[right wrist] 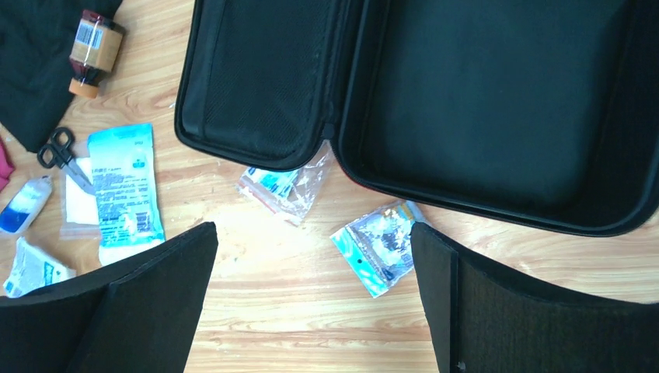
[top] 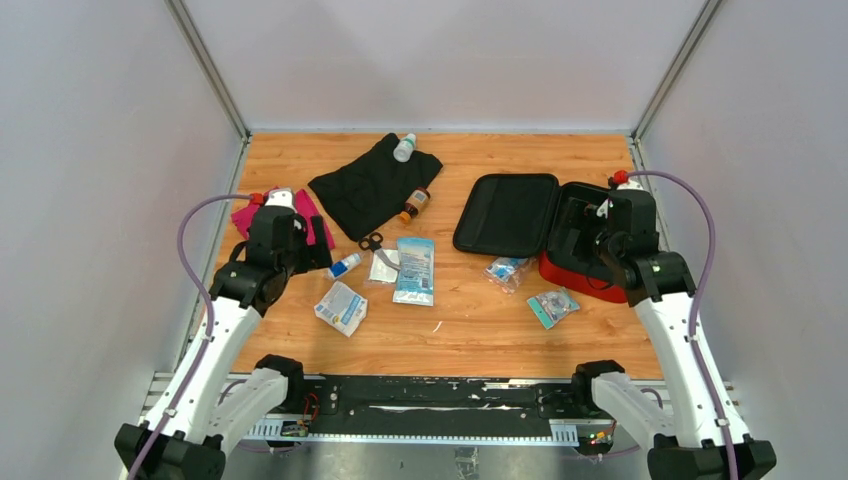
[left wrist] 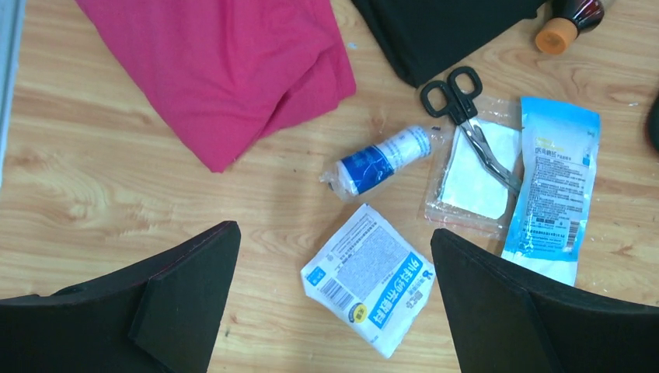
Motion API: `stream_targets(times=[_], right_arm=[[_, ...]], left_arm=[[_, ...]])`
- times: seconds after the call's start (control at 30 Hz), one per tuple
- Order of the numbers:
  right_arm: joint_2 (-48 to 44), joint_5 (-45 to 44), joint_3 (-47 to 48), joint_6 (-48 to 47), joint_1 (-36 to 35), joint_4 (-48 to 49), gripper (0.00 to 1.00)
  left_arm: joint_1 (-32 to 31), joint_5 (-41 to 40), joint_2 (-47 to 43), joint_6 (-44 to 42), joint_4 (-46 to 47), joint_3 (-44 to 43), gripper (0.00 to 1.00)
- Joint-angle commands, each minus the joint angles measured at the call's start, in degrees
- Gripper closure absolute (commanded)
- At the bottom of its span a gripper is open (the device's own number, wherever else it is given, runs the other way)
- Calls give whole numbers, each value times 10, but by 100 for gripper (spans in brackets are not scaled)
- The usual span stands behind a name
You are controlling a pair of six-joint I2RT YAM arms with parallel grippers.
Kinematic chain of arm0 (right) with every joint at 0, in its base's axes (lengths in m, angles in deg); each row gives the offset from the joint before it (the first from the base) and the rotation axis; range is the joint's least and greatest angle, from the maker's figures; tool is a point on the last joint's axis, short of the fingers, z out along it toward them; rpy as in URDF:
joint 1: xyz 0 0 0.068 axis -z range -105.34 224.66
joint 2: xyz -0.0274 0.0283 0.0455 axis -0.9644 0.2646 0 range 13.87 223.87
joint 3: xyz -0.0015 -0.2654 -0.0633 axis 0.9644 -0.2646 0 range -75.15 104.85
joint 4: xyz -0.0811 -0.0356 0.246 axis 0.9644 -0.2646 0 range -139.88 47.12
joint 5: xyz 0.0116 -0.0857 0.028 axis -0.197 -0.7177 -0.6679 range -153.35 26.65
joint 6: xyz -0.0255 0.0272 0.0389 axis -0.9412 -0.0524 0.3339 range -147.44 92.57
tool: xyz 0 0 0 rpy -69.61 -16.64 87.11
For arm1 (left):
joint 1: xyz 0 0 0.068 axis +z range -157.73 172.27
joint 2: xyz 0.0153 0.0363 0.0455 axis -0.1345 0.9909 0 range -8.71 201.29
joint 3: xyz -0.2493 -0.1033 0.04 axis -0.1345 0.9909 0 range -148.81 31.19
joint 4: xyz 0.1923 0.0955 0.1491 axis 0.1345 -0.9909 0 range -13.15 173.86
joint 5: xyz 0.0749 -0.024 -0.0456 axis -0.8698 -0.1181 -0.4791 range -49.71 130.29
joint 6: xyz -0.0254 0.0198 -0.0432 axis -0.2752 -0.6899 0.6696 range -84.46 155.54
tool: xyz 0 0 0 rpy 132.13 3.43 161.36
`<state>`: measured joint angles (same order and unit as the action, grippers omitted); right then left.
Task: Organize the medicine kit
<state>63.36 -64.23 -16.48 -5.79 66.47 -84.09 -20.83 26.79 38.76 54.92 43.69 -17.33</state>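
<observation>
The medicine kit (top: 508,215) lies opened flat at the far right of the table (top: 470,330), its black lining up and both halves empty as far as can be seen, which suits a case waiting to be filled; its red shell shows only at the near right edge, under the right arm. Just near of it sit a clear bag (top: 507,270) and a teal packet (top: 553,306), probably the easiest first loads since they lie closest. Further left the supplies are strewn loose: a long blue pouch (top: 415,270); scissors (top: 372,242) lying across a gauze packet (top: 383,266); a bandage roll (top: 345,265); a white-and-blue packet (top: 341,306) nearest the arms. Beyond them a black cloth (top: 372,182) is spread with a brown bottle (top: 415,203) at its near right edge and a white bottle (top: 404,147) at its far edge; a magenta cloth (top: 245,215) lies at the far left. No item is in the case yet, so the sorting looks barely begun.

The right gripper (top: 600,215) hangs above the right half of the kit, tilted halfway between straight down and level, jaws spread wide and holding nothing. The left gripper (top: 310,245) hovers beside the magenta cloth with its elbow bent, also spread to its widest and empty; from its wrist view the bandage roll and white-and-blue packet lie between its fingers (left wrist: 194,295), so either seems a likely first pick.
</observation>
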Motion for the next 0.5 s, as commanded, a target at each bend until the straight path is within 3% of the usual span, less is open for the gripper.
stream_targets(times=[0.0, 0.2, 0.33, 0.47], right_arm=[[22, 62, 12, 26, 9, -6, 1], [60, 92, -7, 42, 9, 12, 4], [107, 143, -4, 35, 6, 51, 7], [169, 125, 26, 58, -46, 92, 7]], left_arm=[[5, -3, -5, 37, -23, -1, 0], [5, -37, -58, 62, -15, 14, 0], [5, 9, -82, -1, -7, 20, 0], [5, 15, -85, -12, 0, 28, 0]])
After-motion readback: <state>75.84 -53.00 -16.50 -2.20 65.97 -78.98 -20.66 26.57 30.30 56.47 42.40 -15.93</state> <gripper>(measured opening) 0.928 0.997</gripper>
